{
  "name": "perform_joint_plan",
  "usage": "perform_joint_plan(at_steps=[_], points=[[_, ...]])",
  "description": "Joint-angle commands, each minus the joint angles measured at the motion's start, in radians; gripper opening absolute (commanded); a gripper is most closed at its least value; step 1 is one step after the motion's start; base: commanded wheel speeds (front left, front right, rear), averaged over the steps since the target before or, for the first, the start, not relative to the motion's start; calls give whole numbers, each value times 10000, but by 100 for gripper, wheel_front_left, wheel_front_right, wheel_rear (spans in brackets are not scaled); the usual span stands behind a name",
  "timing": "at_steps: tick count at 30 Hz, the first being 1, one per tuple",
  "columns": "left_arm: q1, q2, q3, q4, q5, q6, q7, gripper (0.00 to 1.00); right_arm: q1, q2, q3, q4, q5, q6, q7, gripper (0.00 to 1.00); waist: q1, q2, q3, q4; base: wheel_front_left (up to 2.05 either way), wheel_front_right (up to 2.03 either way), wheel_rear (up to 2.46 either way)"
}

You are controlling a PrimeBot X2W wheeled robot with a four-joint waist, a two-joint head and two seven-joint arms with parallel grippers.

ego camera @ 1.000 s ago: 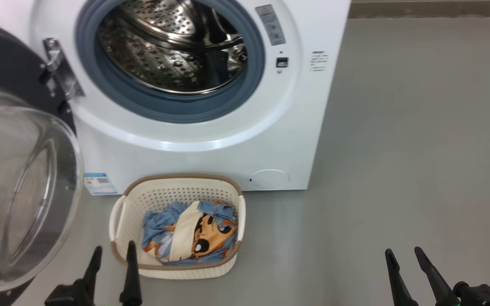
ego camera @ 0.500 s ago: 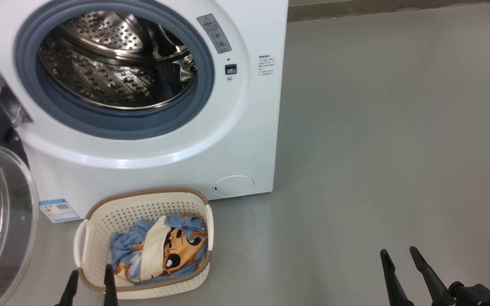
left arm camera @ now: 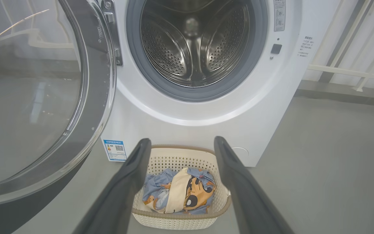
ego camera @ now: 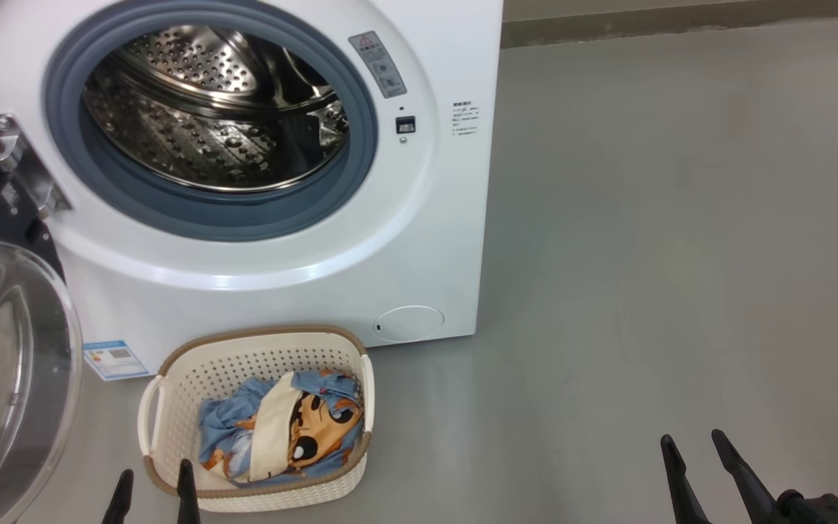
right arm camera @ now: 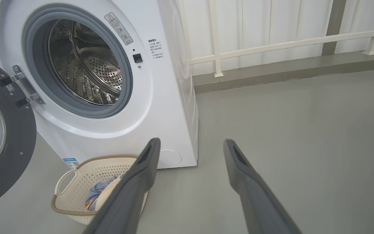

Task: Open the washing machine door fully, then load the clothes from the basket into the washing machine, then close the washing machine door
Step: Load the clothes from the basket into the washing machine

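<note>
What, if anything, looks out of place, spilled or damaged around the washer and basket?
Nothing stands out. The washing machine door hangs open on its hinge, the clothes lie bunched inside the basket, and the basket stands upright on the floor before the washing machine, nothing hanging over its rim.

1. The washing machine (ego camera: 281, 306) is showing white, its gasket (ego camera: 208, 222) grey, its drum (ego camera: 186, 145) perforated steel.
2. The washing machine door (right arm camera: 19, 146) is showing a black rim.
3. The basket (ego camera: 244, 364) is showing perforated cream, brown-rimmed.
4. The clothes (ego camera: 281, 429) are showing light blue, cream, orange-and-black print.
</note>
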Motion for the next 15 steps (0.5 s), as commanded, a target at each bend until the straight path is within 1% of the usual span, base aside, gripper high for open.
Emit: perform_joint_plan(at_steps=[1, 9, 15], points=[[-167, 54, 347, -281, 56, 65, -62, 100, -176, -161, 209, -255, -102, 17, -120, 100, 0, 0, -30, 142, 0, 0, 0], [-157, 53, 318, -285, 60, 79, -62, 100, -218, -184, 226, -253, -134, 17, -120, 100, 0, 0, -147, 647, 0, 0, 0], [-151, 53, 299, -250, -6, 88, -62, 100, -219, -197, 243, -239, -120, 17, -120, 100, 0, 0, -181, 835, 0, 0, 0]])
